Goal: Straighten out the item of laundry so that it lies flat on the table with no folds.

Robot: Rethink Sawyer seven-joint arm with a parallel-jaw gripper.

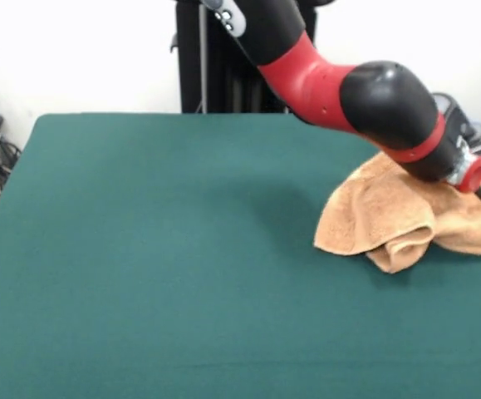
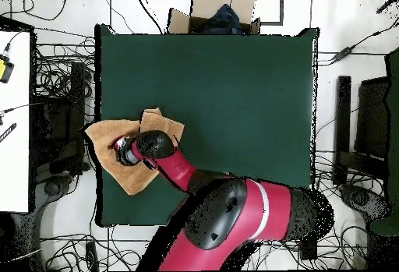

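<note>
Orange-tan towel [image 1: 390, 218] bunched up and folded, not flat. Lying at the edge of the green table [image 1: 165, 249], on the right side in the front view, on the left side in the overhead view. Part of it hanging out past the table edge in the overhead view. One rolled fold sticking out at the front of the heap. Red and black arm [image 1: 365, 91] reaching down from the top and over the towel. Gripper [image 1: 478, 189] right on top of the towel, close to its middle in the overhead view [image 2: 125, 150]. Towel spread out on all sides under it. Looks to be touching the cloth, though hard to be sure. Jaws hidden by the wrist and the cloth, so apart or together cannot be told. Rest of the table bare green.
</note>
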